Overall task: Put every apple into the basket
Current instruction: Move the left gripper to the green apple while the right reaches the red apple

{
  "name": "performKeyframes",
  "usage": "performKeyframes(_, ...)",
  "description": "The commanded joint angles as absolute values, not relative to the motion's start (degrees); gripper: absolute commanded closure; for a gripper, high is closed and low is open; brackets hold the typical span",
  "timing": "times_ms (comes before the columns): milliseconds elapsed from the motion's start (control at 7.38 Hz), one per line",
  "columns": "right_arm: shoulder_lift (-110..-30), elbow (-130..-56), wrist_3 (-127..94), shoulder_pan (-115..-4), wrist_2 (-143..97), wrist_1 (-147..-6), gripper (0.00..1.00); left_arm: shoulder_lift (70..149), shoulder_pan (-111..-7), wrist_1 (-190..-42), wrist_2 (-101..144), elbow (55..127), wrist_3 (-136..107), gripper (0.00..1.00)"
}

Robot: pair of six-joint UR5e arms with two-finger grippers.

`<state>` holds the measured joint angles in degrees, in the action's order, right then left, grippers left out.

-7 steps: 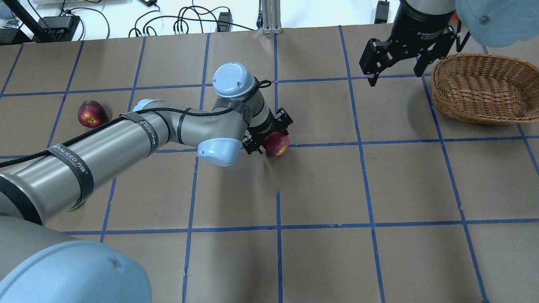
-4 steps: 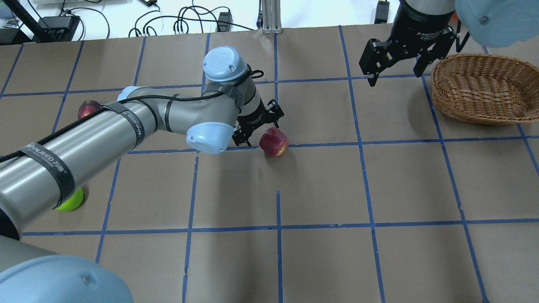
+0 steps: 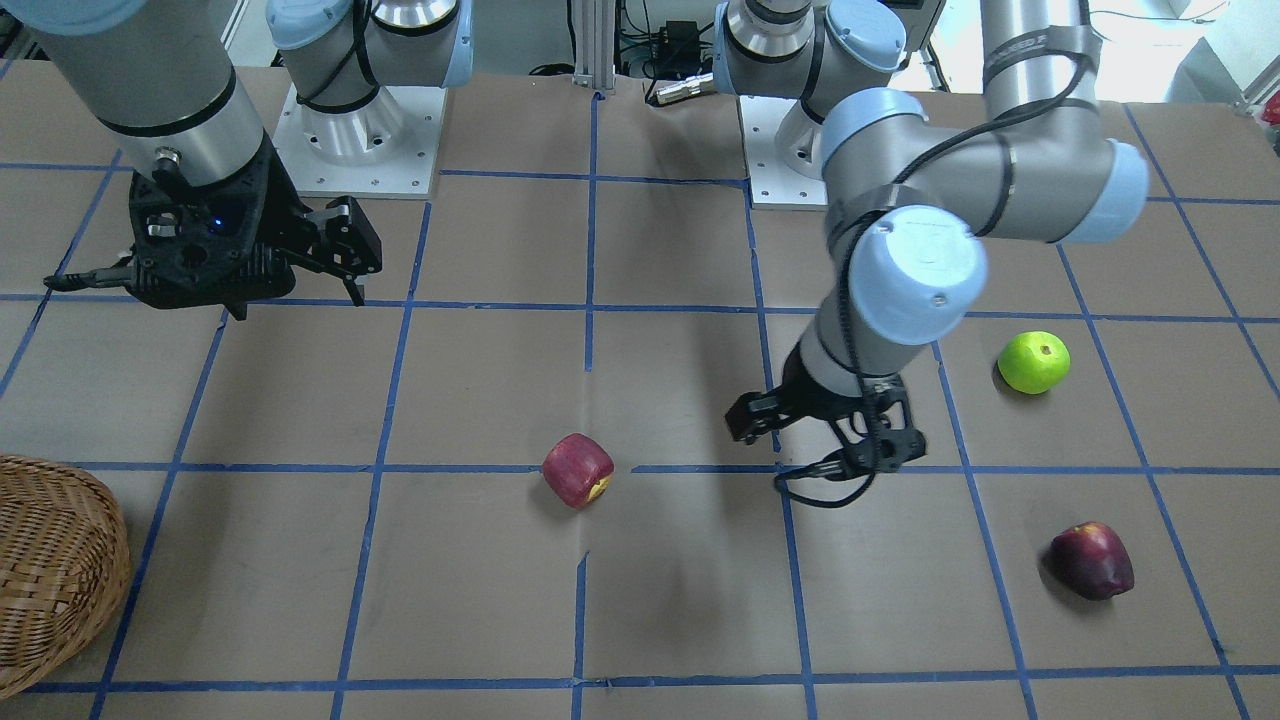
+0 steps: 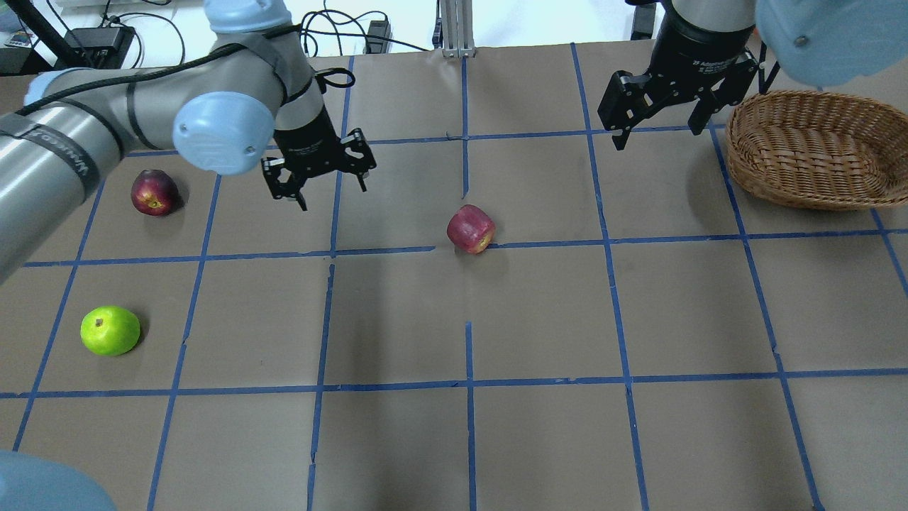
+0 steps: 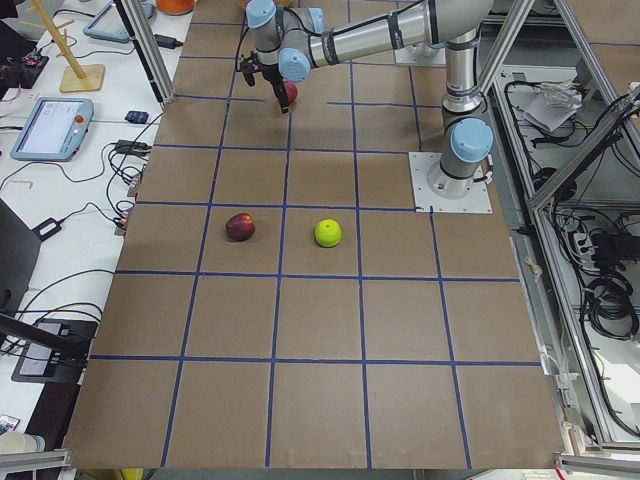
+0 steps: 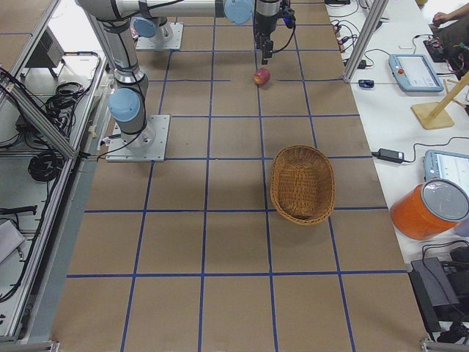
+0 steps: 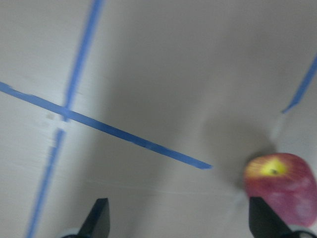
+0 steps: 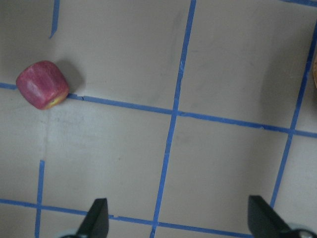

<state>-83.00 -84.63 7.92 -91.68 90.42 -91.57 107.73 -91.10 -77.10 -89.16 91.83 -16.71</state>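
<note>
The red apple with a yellow patch (image 4: 470,228) lies on the table near the middle, also in the front view (image 3: 578,470) and the left wrist view (image 7: 280,188). My left gripper (image 4: 330,191) is open and empty, hovering left of it, apart. The maroon apple (image 4: 154,192) and the lime green apple (image 4: 110,330) lie at the far left. The wicker basket (image 4: 801,188) stands at the back right and looks empty. My right gripper (image 4: 656,135) is open and empty, hovering just left of the basket.
The table is brown paper with a blue tape grid. Cables and power bricks lie beyond the far edge. The arm bases (image 3: 355,140) stand on white plates at the robot's side. The red apple also shows in the right wrist view (image 8: 42,84).
My left gripper was around the red apple, then came off it and moved left and toward the far edge. The red apple stays on the table. The right gripper barely shifted.
</note>
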Motion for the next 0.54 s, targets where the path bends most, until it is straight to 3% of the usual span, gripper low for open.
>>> performKeyframes(0,-78.4,-86.9,6.8,-95.2,90.1,-103.6,0.00,102.2,-81.3,-79.0,-95.7,96.6,4.6,0.00)
performKeyframes(407,-67.7,-88.0,6.9,-109.0,90.8,-121.9,0.00,98.3,-67.1,-75.3,-102.4,104.3,31.3,0.00)
